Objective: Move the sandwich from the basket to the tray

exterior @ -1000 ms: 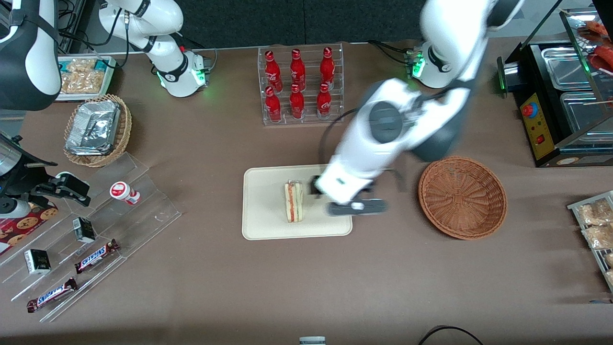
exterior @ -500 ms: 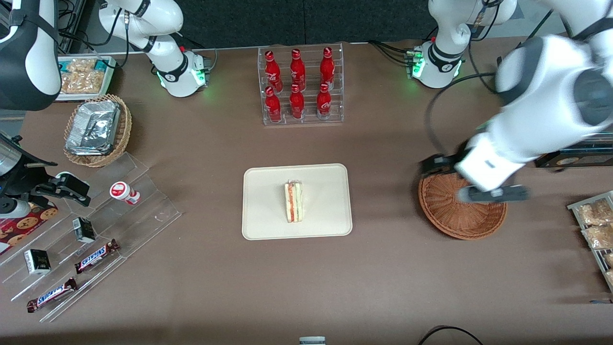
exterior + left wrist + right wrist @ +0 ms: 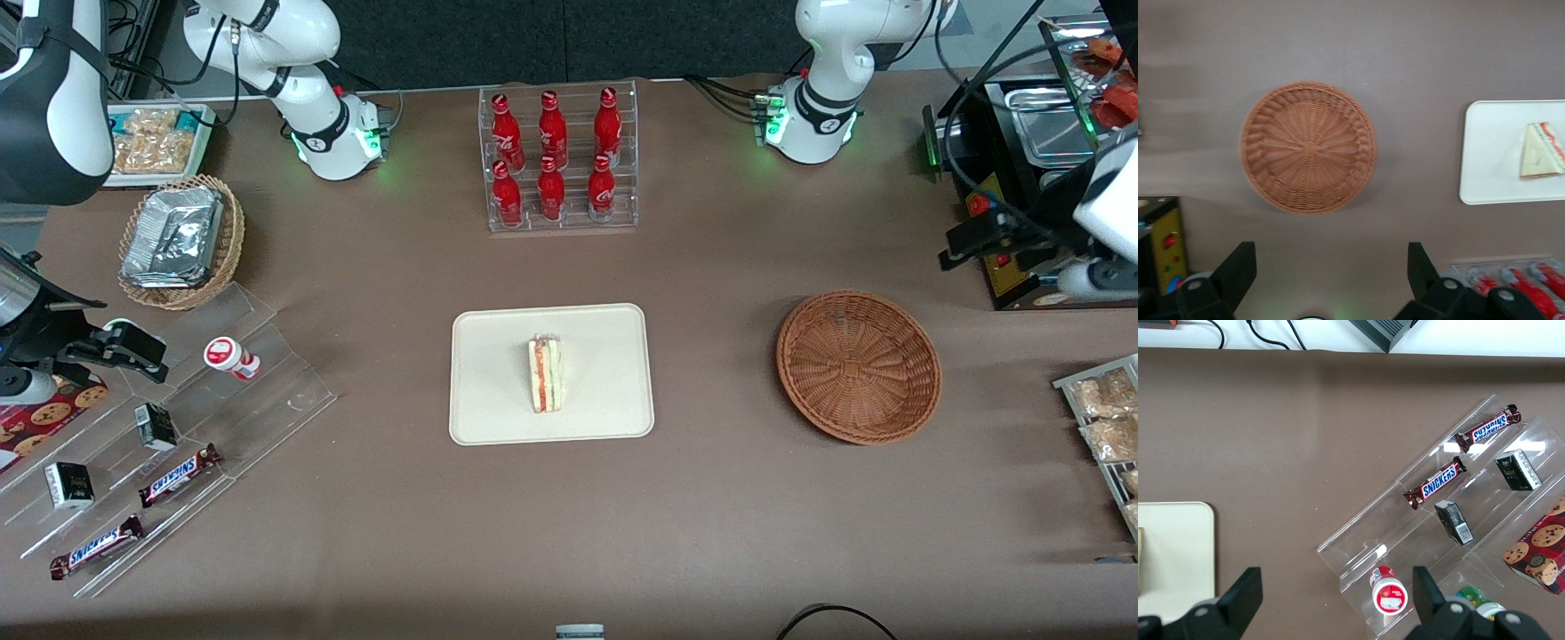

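One sandwich [image 3: 545, 373] lies on the tray [image 3: 498, 409], clear of the empty basket [image 3: 859, 365]; my pincer [image 3: 1331, 270] hangs apart above the surface, and I judge the bread light, soft, best held across its flat faces.

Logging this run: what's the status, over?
Tool open, raised toward the working arm's end of the table. Triangular white-bread sandwich resting on the cream rectangular tray. Reddish-brown wicker basket holds nothing. No obstructions.
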`<action>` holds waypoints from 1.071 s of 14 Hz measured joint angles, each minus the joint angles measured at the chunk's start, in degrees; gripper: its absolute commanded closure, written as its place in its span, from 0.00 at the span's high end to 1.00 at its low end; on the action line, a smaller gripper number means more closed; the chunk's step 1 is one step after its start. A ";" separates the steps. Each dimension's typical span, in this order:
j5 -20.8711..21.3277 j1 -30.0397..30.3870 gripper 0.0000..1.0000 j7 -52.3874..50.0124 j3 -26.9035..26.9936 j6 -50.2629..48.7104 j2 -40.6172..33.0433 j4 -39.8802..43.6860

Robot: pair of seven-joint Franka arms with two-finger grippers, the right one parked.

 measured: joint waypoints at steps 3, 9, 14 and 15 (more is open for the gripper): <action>1.85 -0.16 1.00 0.00 -0.23 0.00 -1.39 -0.18; 3.04 -0.37 1.00 -0.04 -0.42 -2.13 -2.76 -0.19; 3.34 -0.24 1.00 -0.06 -0.13 -1.58 -2.82 -3.45; 3.34 -0.23 1.00 -0.06 -0.08 0.21 -3.20 -4.88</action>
